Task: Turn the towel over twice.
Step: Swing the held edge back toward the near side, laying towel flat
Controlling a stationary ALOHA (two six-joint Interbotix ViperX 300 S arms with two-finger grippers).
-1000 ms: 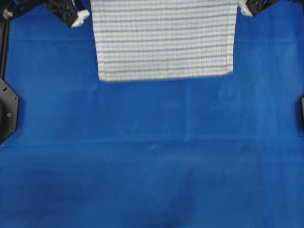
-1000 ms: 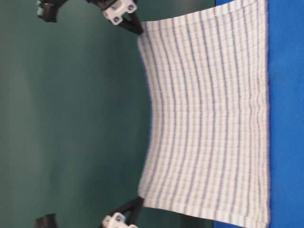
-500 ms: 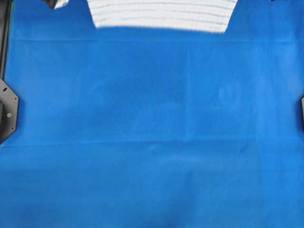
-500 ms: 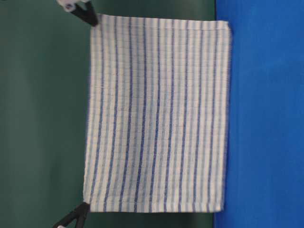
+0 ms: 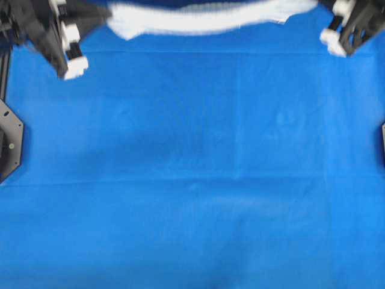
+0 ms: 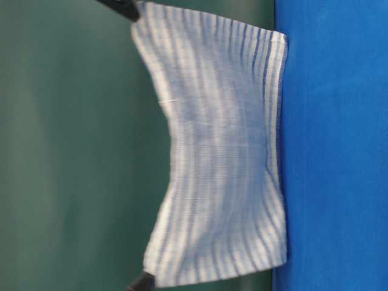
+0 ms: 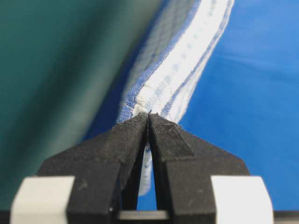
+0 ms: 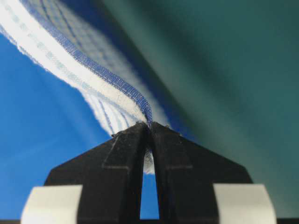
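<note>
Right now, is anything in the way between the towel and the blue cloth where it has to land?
Nothing visible is. The towel hangs from both grippers, left and right, each shut on a top corner. Its bottom edge is at the far side of the blue cloth, and the cloth has nothing lying on it.

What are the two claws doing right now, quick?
Left end effector: closed, pinching a corner of the striped towel.
Right end effector: closed, pinching the towel's other upper corner.
</note>
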